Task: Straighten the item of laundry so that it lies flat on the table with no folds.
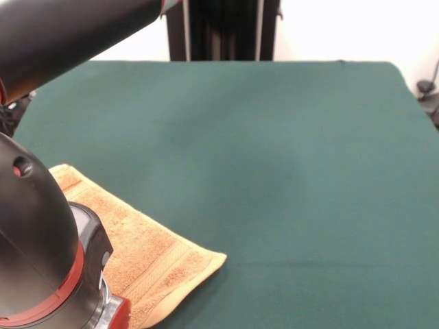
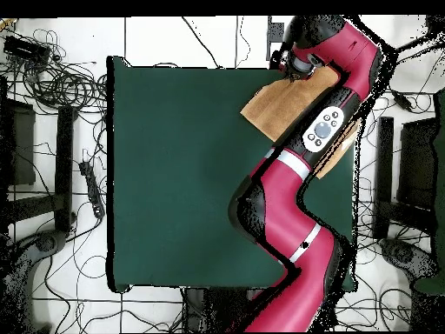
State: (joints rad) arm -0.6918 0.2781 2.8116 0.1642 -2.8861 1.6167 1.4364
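In the front view, the arm [image 1: 41, 260] fills the left edge: a large dark grey joint housing with a red ring and a metal-coloured end section stands in front of the towel, and a second dark link crosses the top left corner. The gripper itself cannot be made out in either view, so whether its fingers are open, closed or gripping the cloth cannot be told. The orange-tan terry hand towel [image 1: 147, 257] lies at the lower left of the green table [image 1: 274, 171], partly hidden behind the arm housing. Its visible part runs diagonally from the left edge down to a corner pointing right. A ribbed border band runs near that end, and a hemmed edge follows the outline. The visible portion appears to lie flat on the cloth surface. The remaining table surface, from centre to right, is uniform dark green. In the overhead view, the table [image 2: 174, 174] occupies the centre, with cables [image 2: 61, 83] spread over the floor at left. The towel [image 2: 278, 109] lies at the top right corner of the table, reaching the table's top edge. The red arm [image 2: 291, 217] rises from the bottom edge and crosses the towel's right portion, so the towel shows on both sides of the link.
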